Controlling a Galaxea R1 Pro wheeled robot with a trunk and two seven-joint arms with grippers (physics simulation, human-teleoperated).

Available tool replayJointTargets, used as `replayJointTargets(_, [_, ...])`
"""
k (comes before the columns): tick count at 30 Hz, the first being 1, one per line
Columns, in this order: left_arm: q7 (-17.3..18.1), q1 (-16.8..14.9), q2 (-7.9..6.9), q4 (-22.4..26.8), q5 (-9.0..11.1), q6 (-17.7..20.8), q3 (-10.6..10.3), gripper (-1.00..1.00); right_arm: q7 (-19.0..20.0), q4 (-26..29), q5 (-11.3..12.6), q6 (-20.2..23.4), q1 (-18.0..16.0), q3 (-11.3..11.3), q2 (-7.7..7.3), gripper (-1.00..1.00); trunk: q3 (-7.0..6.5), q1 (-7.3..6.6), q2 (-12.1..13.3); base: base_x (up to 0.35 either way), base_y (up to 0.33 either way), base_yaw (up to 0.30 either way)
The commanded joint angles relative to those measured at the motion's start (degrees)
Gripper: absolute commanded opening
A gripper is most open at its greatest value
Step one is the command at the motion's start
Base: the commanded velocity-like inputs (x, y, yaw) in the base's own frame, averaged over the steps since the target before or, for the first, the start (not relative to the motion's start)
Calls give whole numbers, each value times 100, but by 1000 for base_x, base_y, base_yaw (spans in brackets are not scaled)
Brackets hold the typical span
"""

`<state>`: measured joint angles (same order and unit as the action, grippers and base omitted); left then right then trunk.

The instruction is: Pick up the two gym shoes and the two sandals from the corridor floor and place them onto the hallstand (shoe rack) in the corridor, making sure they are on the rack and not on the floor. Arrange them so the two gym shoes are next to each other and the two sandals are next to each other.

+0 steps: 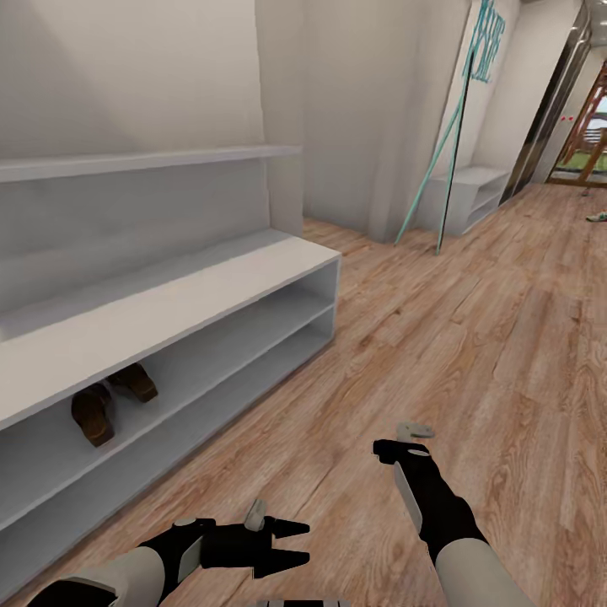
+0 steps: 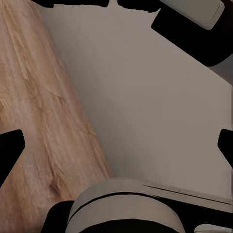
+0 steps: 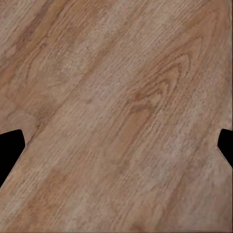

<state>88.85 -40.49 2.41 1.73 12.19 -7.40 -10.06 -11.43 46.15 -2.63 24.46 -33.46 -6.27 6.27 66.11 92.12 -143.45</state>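
The hallstand (image 1: 194,291), pale grey-white, runs along the left wall. Two brown sandals (image 1: 94,413) (image 1: 135,381) lie side by side, almost touching, on the upper of its two open shelf levels. Low in the head view, my left gripper (image 1: 303,544) is open and empty above the corridor floor (image 1: 472,354), right of the rack's front. My right gripper (image 1: 405,440) points down at bare planks, open, with nothing between its fingertips (image 3: 10,145). A small pale and green thing (image 1: 597,217) lies on the floor far down the corridor, too small to name.
A plain low white bench (image 1: 474,196) stands farther down the corridor against the wall, with teal poles (image 1: 445,160) leaning beside it. A wall corner (image 1: 337,126) juts out past the hallstand. Wood floor stretches ahead and to the right toward a doorway (image 1: 586,126).
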Motion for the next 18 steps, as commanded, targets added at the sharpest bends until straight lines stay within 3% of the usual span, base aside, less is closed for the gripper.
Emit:
replayJointTargets(1, [6,-3,-1,-3,55,-59,-49,100,1,8,-28,33,-3,-14,6,100,2,-1,-2,0,0,-287])
replayJointTargets(18, [9,-3,-3,-3,55,-59,-49,100,1,8,-28,33,-3,-14,6,100,-50,-1,-2,0,0,-287])
